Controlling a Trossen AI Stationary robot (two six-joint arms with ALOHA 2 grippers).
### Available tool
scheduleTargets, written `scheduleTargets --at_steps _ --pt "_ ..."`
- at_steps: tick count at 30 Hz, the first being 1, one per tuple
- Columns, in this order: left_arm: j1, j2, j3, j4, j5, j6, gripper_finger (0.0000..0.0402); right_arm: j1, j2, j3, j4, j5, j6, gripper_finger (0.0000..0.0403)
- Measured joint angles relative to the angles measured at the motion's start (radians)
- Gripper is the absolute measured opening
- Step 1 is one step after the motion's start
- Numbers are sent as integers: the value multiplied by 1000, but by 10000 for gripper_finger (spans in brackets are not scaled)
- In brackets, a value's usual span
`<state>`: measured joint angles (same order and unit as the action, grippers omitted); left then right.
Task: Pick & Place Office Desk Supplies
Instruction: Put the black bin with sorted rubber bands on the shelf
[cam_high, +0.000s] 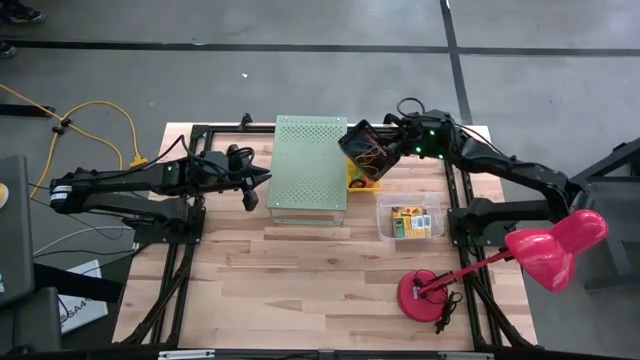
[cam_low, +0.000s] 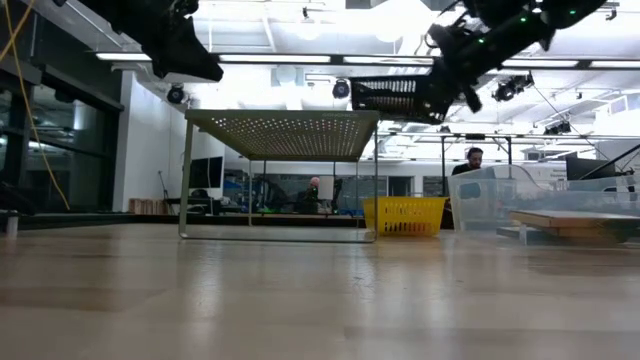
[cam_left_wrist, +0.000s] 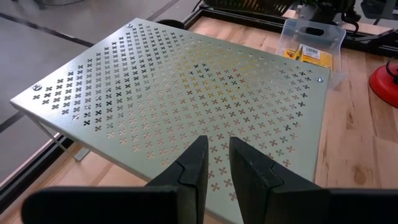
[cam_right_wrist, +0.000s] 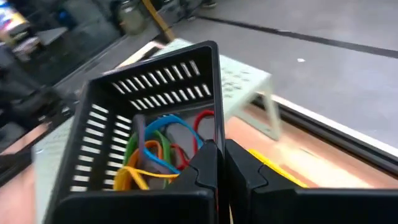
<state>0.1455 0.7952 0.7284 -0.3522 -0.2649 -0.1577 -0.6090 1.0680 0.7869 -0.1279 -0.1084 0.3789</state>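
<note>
Pale wood made up your table (cam_high: 300, 280), and on it the biggest thing was the pale-green perforated stand (cam_high: 310, 165), sitting between your two arms. The pink lamp (cam_high: 545, 250) stood at the right front corner, its red base (cam_high: 425, 295) on the boards and its shade hanging out past the table edge.

Your right arm reached in from the far right and held a black slotted basket (cam_high: 365, 150) up in the air beside the stand's far right corner. The right gripper (cam_right_wrist: 221, 165) was clamped shut on the basket's wall. Inside the basket you had the elastic bands (cam_right_wrist: 158, 152): red, green, blue and orange-yellow loops lying tangled together. Below the raised basket, a small yellow basket (cam_low: 405, 215) sat on the table, touching the stand's right edge.

A clear plastic tub (cam_high: 410, 220) rested near the right arm's base, and the yellow-and-green crayon boxes (cam_high: 412, 222) lay flat inside it.

Your left gripper (cam_left_wrist: 214, 168) hovered just beside the stand's left edge, above the table, its fingers (cam_left_wrist: 196, 165) parted by a narrow gap and holding nothing.
</note>
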Motion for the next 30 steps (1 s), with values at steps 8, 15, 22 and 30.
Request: scheduleTargets --at_steps 8,15,22,30 --pt "0 0 0 0 0 0 60 0 188 143 2 -199 -81 4" --pt "0 0 0 0 0 0 60 0 329 295 4 -307 -142 4" --pt "0 0 0 0 0 1 60 0 424 398 5 -324 -177 4" --pt "0 0 0 1 0 1 60 -20 502 464 11 -289 -267 4"
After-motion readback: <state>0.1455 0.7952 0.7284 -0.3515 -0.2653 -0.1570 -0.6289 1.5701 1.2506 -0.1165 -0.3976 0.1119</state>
